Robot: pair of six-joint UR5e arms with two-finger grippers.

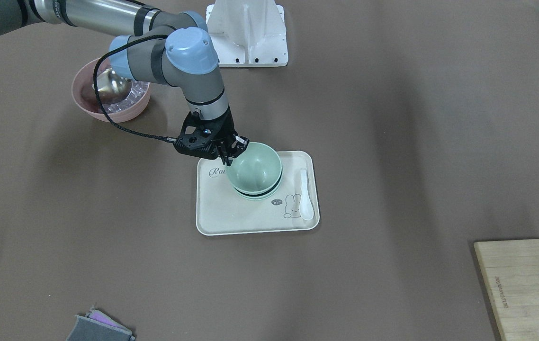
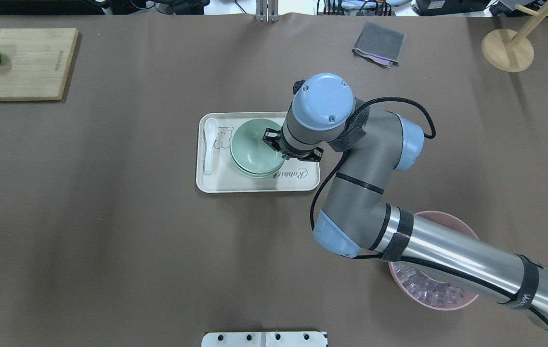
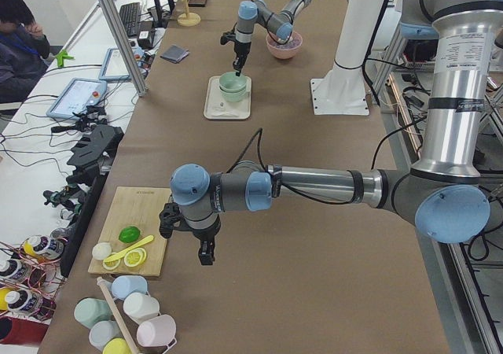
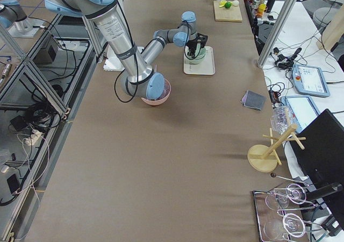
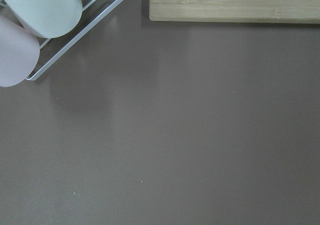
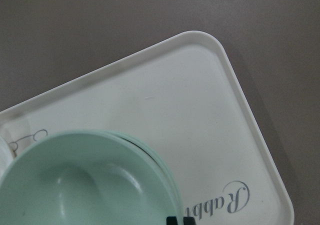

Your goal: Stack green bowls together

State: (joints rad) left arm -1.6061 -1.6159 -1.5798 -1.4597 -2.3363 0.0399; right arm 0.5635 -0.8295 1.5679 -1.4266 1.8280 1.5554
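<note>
Overhead & front cams look down, opposite ways; both share tray.

bright even light, seemingly soft shadows

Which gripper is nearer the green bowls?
Right. The right gripper is at the rim of the green bowls; the left gripper hangs far away, beside the cutting board.

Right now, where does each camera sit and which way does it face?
Front: across the table, facing the base; right arm.
Overhead: behind base, looking down; right arm.
Left side: table's left end; left arm near.
Right side: table's right end; right arm near.
Left wrist: down on table, cups; no body.
Right wrist: down on bowls; jaw tips.
Front, overhead share the spoon.
</note>
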